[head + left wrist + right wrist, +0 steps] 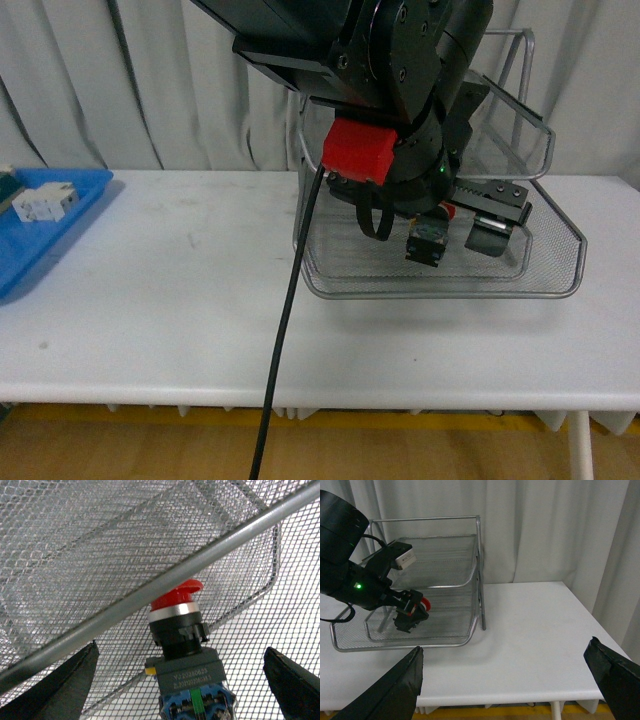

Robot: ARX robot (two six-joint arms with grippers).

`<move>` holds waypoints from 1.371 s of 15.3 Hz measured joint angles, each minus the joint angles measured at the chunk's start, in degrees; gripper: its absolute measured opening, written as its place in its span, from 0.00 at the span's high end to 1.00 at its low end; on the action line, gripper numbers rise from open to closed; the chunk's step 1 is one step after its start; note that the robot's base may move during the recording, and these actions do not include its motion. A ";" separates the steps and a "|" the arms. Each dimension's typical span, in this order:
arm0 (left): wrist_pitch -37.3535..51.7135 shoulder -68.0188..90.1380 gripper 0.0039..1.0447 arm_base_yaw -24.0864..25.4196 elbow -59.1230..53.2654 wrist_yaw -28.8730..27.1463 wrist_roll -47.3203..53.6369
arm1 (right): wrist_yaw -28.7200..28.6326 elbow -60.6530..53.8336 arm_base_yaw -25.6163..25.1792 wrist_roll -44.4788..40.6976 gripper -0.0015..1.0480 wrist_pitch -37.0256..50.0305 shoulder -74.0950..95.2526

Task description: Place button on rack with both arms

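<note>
The button (176,611) lies, it seems, in the lowest tray of the rack (440,293) between the wide-apart fingers (65,685) of my left gripper (180,650), so I should pull this arm straight back without touching the wires; the right gripper (502,652) is spread too.

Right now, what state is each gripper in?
Left gripper: open around the button, not gripping it.
Right gripper: open, holding nothing.
</note>
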 joint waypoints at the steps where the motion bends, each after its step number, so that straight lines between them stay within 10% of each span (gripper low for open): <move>1: 0.00 -0.92 0.06 -0.22 -1.09 0.39 -0.09 | 0.00 0.00 0.00 0.00 0.06 0.00 0.00; 17: 22.14 -45.99 0.06 2.73 -48.02 0.35 -0.37 | 0.00 0.00 0.00 0.00 0.06 0.00 0.00; 19: 47.54 -53.11 0.25 6.56 -64.37 -17.38 -1.11 | -0.13 0.00 0.00 0.00 0.06 0.00 0.00; 21: 58.64 -62.38 0.46 13.35 -75.89 -20.63 -1.42 | -0.13 0.00 0.00 -0.02 0.06 0.02 0.00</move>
